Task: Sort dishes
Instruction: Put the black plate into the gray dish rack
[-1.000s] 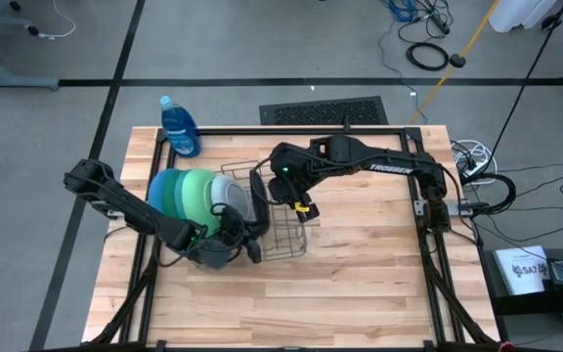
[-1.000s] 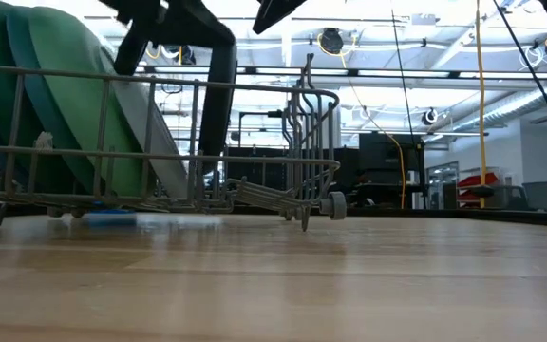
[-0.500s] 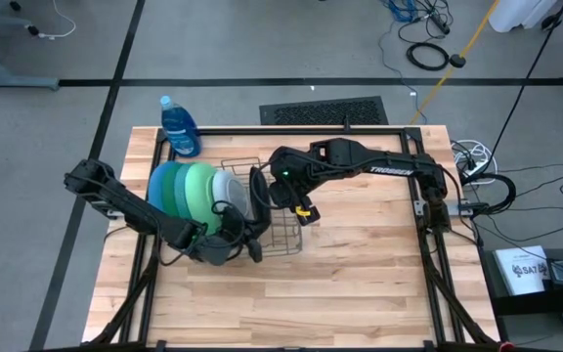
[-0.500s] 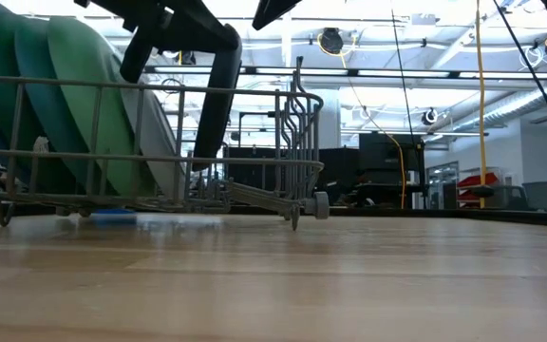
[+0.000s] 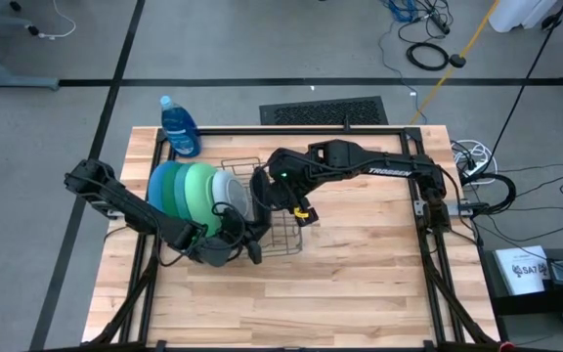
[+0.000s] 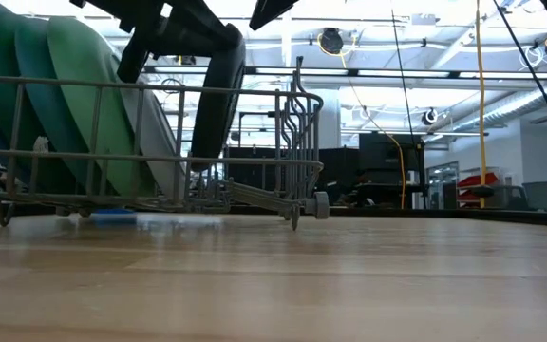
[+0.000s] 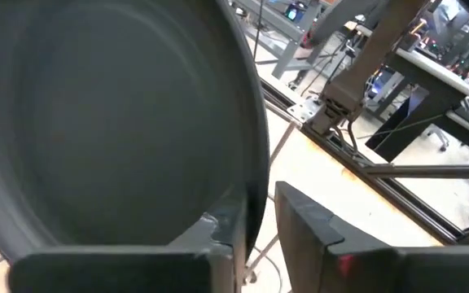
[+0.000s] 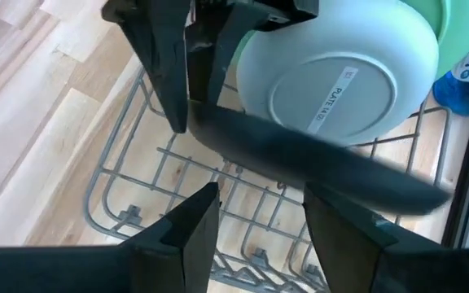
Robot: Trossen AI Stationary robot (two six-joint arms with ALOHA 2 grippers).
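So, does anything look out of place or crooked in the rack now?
Only the black plate: it leans in the rack beside the pale plate, between the left claw fingers, and is not settled in a slot yet. The other plates stand in order.

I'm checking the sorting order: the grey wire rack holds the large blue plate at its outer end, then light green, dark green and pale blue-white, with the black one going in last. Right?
Not quite. The two greens are swapped: after the large blue plate comes the dark green plate, then a teal plate, then the light green plate, then the pale blue-white plate, as the high view shows. The black plate is indeed last into the grey wire rack.
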